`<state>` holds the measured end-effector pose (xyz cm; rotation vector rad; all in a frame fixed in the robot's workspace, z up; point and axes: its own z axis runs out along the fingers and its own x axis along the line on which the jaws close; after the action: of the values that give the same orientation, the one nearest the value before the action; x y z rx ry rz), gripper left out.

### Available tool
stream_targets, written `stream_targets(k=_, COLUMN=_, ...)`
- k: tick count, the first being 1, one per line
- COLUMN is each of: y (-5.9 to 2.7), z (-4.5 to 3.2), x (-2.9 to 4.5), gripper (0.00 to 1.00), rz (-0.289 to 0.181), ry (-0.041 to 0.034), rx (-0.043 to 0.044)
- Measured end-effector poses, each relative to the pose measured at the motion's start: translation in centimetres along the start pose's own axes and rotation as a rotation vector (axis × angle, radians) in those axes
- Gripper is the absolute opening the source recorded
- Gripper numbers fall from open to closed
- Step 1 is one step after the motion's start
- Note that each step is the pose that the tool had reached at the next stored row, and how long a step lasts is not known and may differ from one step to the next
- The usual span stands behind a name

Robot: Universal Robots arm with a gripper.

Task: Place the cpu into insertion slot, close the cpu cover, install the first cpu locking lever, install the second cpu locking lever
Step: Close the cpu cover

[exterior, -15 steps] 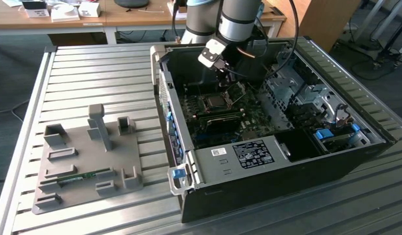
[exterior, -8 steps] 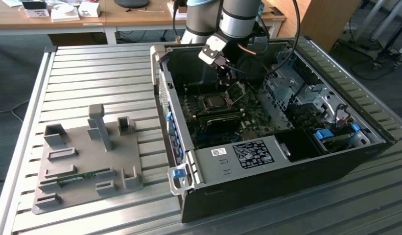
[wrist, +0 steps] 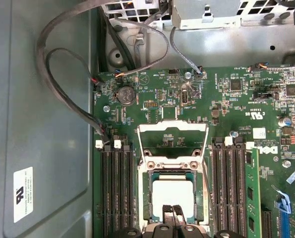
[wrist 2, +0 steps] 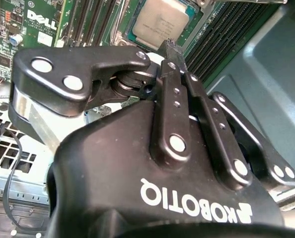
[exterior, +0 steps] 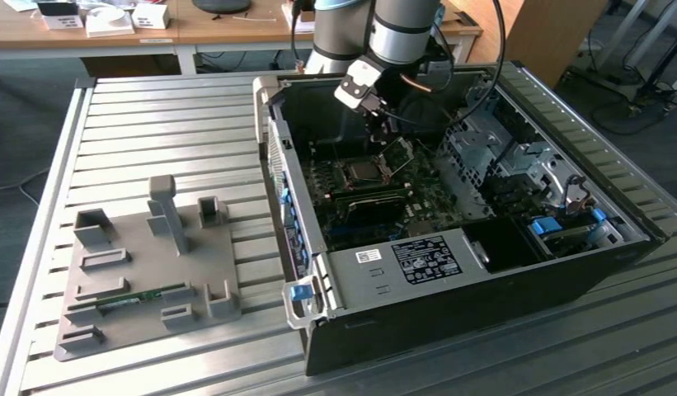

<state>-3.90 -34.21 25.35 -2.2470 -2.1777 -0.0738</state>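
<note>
Pincer (wrist: 172,212) over cpu (wrist: 173,194) lying flat, cpu cover (wrist: 173,127) raised open.

The gripper (wrist 2: 170,47) body bears white lettering (wrist 2: 194,203), and a white logo (wrist: 270,149) is printed on the motherboard (wrist: 237,106). A white sticker (wrist: 22,194) on the grey case wall (wrist: 48,124) carries print perhaps too fine to read.

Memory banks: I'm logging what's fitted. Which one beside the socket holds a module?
The bank away from the grey case wall: a green module stands at its outer edge. The bank by the wall has bare slots.
</note>
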Motion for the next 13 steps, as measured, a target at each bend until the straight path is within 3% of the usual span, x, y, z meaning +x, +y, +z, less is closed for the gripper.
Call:
stream_targets(k=2, y=0.01, z=0.01, x=0.01, gripper=0.11, rz=0.0, ry=0.0013, rx=-0.0062)
stream_targets(k=13, y=0.07, z=-0.29, x=0.02, gripper=0.11, rz=0.0, ry=0.0012, rx=-0.0063)
